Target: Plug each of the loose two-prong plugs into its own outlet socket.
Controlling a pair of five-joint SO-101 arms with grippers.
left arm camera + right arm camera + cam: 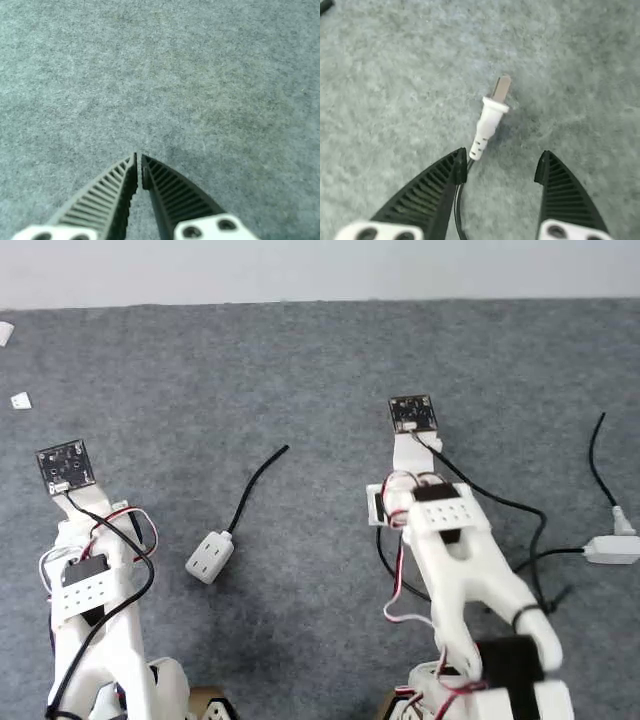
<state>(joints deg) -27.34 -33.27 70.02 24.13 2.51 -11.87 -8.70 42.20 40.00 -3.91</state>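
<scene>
A white two-prong plug point(489, 120) lies flat on the grey carpet, its black cord running back under one finger. My right gripper point(502, 162) is open just above it, and the plug's rear end lies close to one fingertip point(457, 165). My left gripper point(139, 161) is shut on nothing over bare carpet. In the high view a white outlet socket point(210, 558) with a short black cord lies between the two arms. At the right edge a second white socket point(612, 549) has a small white plug point(622, 520) touching it; whether that plug is seated I cannot tell.
Black cords point(535, 540) loop over the carpet right of the right arm point(450, 530). Two small white scraps point(20, 400) lie at the far left. The left arm point(90, 580) stands at the lower left, and open carpet stretches toward the far wall.
</scene>
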